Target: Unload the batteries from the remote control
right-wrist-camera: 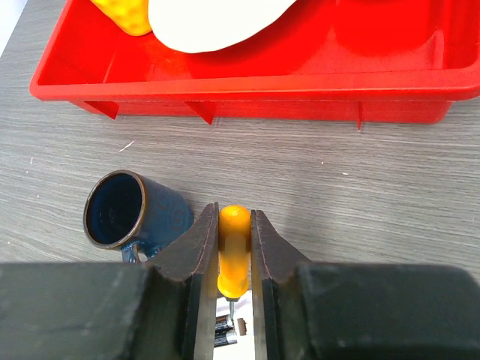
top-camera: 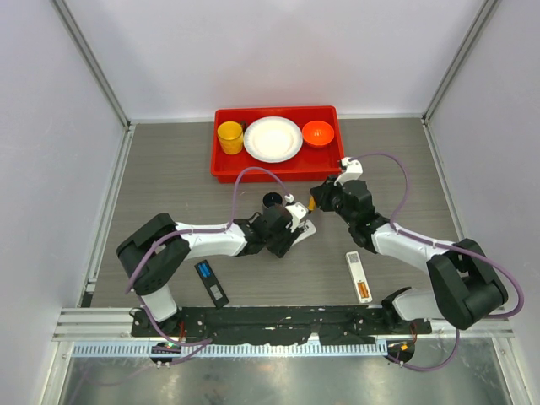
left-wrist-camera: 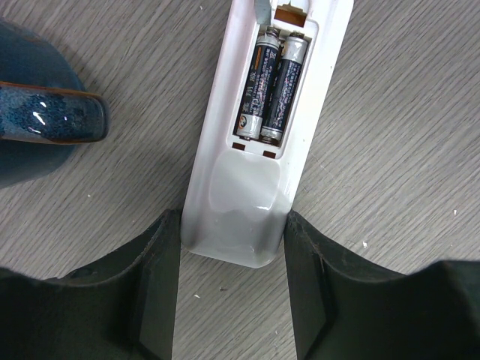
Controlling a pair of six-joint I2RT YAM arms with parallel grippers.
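Two dark batteries [left-wrist-camera: 270,82] lie side by side in the open compartment of the white remote [left-wrist-camera: 240,217], flat on the table [left-wrist-camera: 390,187]. The left gripper [left-wrist-camera: 232,229] pinches the remote's end. The right gripper [right-wrist-camera: 234,217] is clamped on the orange-handled screwdriver [right-wrist-camera: 233,259], tip down at the compartment's far end, though whether it touches a battery is hard to say. A blue mug [right-wrist-camera: 124,214] sits just beside, with the red tray [right-wrist-camera: 247,90] beyond.

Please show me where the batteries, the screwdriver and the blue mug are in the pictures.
batteries [left-wrist-camera: 259,82]: left wrist view, label of the left cell.
screwdriver [right-wrist-camera: 233,259]: right wrist view, its orange handle.
blue mug [right-wrist-camera: 166,214]: right wrist view, its side wall.
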